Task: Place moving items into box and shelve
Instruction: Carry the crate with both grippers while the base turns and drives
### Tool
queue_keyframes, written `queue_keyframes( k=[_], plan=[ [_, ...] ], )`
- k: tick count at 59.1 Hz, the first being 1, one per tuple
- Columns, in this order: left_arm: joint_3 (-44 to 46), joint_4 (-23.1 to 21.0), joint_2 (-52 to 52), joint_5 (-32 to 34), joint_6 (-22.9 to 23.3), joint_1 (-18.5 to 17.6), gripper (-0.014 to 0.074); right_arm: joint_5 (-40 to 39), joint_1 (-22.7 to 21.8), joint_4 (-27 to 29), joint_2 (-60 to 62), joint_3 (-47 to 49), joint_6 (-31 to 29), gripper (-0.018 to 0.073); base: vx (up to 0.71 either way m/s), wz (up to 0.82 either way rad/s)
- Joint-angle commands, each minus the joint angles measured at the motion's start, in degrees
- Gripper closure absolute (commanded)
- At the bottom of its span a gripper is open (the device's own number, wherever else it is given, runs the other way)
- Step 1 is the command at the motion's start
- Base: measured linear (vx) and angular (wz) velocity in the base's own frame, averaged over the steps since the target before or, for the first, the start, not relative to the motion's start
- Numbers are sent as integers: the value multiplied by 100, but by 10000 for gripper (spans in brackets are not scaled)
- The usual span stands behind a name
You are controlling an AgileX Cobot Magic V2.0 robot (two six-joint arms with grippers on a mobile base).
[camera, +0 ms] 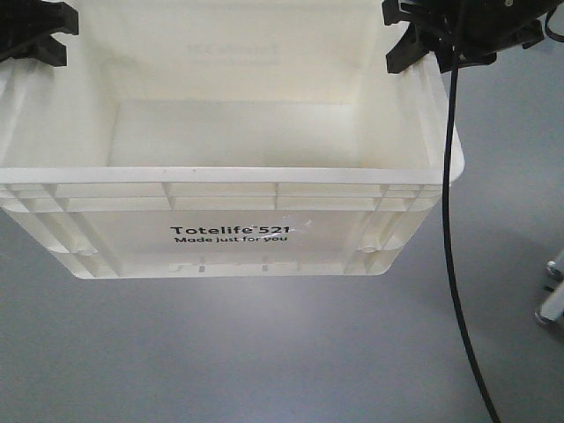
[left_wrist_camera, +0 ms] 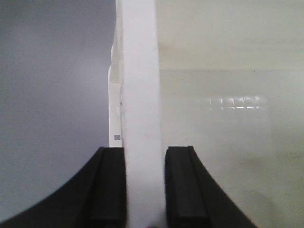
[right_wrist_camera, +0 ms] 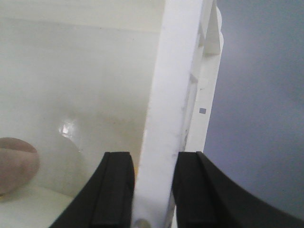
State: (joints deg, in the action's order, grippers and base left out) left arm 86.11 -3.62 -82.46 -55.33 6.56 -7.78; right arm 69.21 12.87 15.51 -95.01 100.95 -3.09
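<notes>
The box (camera: pixel 231 232) side reads "Totelife 521 Made just for you".

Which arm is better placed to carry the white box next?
Neither alone, probably: the left gripper and the right gripper each clamp an opposite rim of the box, so both look equally placed to carry it together.

Left gripper (camera: pixel 55 35): matt black plastic, angular blocky housing with a notched edge, only partly in frame.
Right gripper (camera: pixel 407 37): black as well, jagged stepped outline, several facets.
Cable (camera: pixel 454 264): thin, black, smooth, running down from the right gripper's housing to the bottom edge of the front view.
Left fingers (left_wrist_camera: pixel 108 190): two black flat pads, outer sides flaring in a curve, a fine groove along each.
Right fingers (right_wrist_camera: pixel 113 190): same black, same curved flare and groove.
</notes>
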Motion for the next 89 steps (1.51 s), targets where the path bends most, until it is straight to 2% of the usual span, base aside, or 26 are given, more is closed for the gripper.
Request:
queue_keyframes(
  k=[1,89],
  plan=[
    [257,-999,289,829,67,-163,613,-551,159,1473,339,230,-136,571,10,73],
    [257,-1006,289,811,67,-163,613,-504,141,1472,339,230,-136,571,18,62]
  ],
)
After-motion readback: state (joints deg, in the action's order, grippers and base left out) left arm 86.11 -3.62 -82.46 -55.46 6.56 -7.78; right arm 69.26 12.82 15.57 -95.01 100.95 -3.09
